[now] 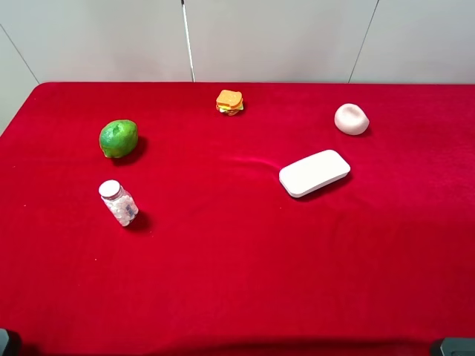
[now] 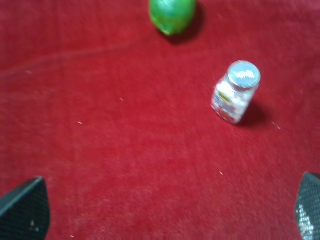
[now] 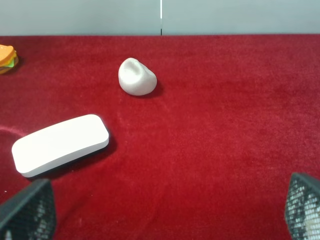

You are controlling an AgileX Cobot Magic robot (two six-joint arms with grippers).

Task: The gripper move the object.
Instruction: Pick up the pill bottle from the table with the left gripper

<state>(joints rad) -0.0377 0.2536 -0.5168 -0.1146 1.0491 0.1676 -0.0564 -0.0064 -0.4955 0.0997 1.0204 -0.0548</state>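
Observation:
The small clear bottle (image 1: 119, 203) with a white cap and pale contents stands upright on the red cloth at the left, just in front of the green lime (image 1: 119, 139). It also shows in the left wrist view (image 2: 235, 92), ahead of my left gripper (image 2: 165, 215). That gripper is open and empty, with its dark fingertips (image 2: 25, 210) wide apart and well short of the bottle. My right gripper (image 3: 165, 210) is also open and empty, over the cloth on the right. It is short of the flat white case (image 3: 60, 145).
The lime shows in the left wrist view (image 2: 172, 15) beyond the bottle. The white case (image 1: 314, 173) lies right of centre. A white rounded lump (image 1: 351, 119) and a toy sandwich (image 1: 229, 102) sit near the table's far edge. A grey wall stands behind.

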